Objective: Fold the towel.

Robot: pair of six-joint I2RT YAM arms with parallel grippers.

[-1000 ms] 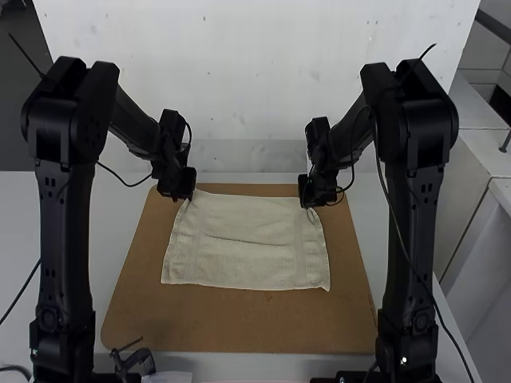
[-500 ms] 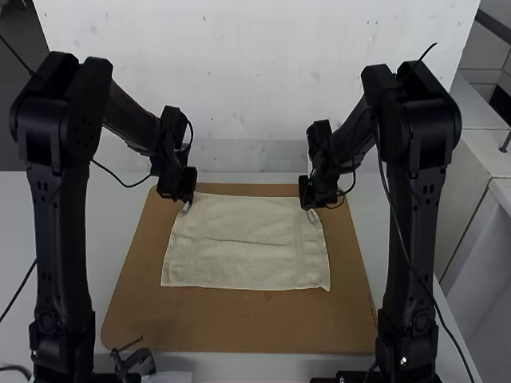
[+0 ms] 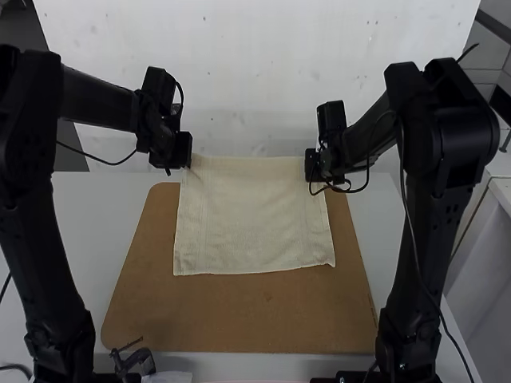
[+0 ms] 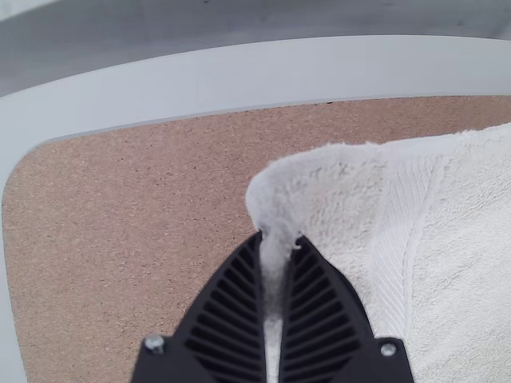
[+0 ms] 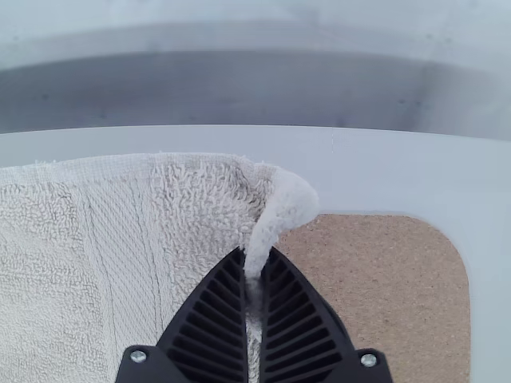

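Observation:
The left gripper (image 3: 185, 159) holds the far left corner of the cream towel (image 3: 254, 219), and the right gripper (image 3: 313, 169) holds its far right corner. Between them the far edge is raised and taut, while the near part lies on the brown board. In the left wrist view, the left gripper (image 4: 278, 243) is shut on a pinched corner of the towel (image 4: 471, 231). The right wrist view has the right gripper (image 5: 255, 259) shut on the other corner of the towel (image 5: 48, 263), with a small tuft sticking out past the fingertips.
The brown board (image 3: 239, 319) lies under and around the towel on the white table (image 3: 104, 215). A pale wall (image 3: 255, 72) rises behind the table's far edge. A small dark clamp-like object (image 3: 136, 361) is at the near left edge.
Both grippers have risen and moved away from the arm bases, lifting the towel's far edge. The towel now looks longer and smoother, and its near edge has shifted slightly forward.

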